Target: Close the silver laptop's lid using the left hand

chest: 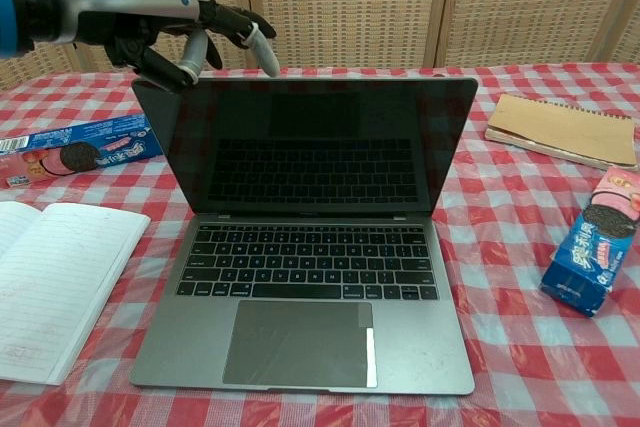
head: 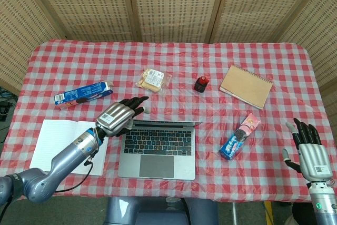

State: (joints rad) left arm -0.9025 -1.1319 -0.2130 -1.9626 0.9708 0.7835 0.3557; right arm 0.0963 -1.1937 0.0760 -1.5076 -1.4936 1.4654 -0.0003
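Note:
The silver laptop point(head: 157, 148) point(chest: 310, 247) stands open at the table's front middle, its dark screen upright. My left hand point(head: 119, 115) point(chest: 160, 19) hovers over the lid's top left corner with its fingers spread and nothing in it; in the chest view its fingertips point(chest: 268, 59) hang just above the lid's top edge, and I cannot tell whether they touch it. My right hand point(head: 309, 151) sits at the table's front right edge, fingers apart and empty, far from the laptop.
An open white notebook point(head: 71, 146) point(chest: 50, 282) lies left of the laptop. A blue cookie box point(head: 83, 94) point(chest: 75, 152) sits behind it. A cookie pack point(head: 240, 136) point(chest: 597, 242) lies to the right; a brown notepad point(head: 246, 86) point(chest: 562, 129), a red bottle point(head: 201, 83) and a snack packet point(head: 152, 79) lie farther back.

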